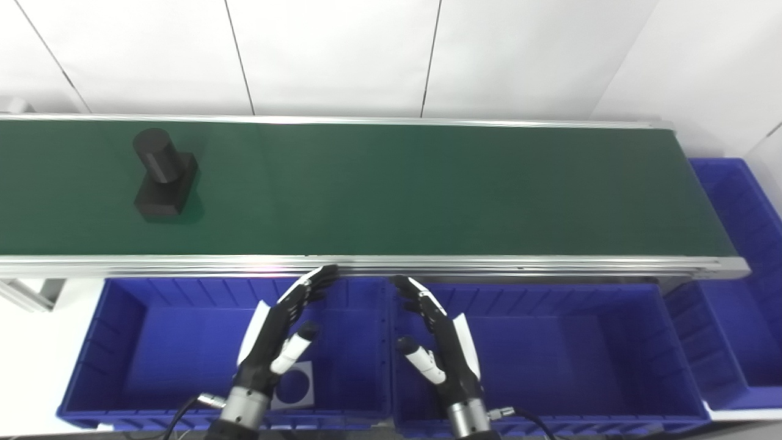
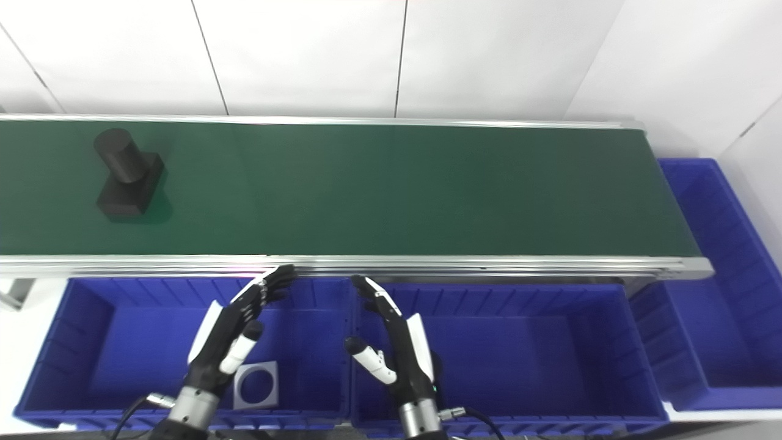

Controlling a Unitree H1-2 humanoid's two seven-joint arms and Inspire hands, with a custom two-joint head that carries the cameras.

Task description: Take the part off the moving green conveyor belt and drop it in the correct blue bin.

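Part (image 1: pixel 160 174), black, a cylinder upright on a square base, stands alone at the far left of the green conveyor belt (image 1: pixel 397 189), which spans the view under a white panelled wall (image 1: pixel 336 55) inside silver side rails (image 1: pixel 427 266). Three blue bins: left bin (image 1: pixel 128 342) below the near rail holding a grey square plate with a round hole (image 1: pixel 296 386), middle bin (image 1: pixel 580 348) beside it, a third bin (image 1: pixel 742 244) past the belt's right end. Left hand (image 1: pixel 281 330) and right hand (image 1: pixel 437 333), fingers spread and holding nothing, hover over the wall shared by the two near bins, fingertips near the rail, well apart from the part
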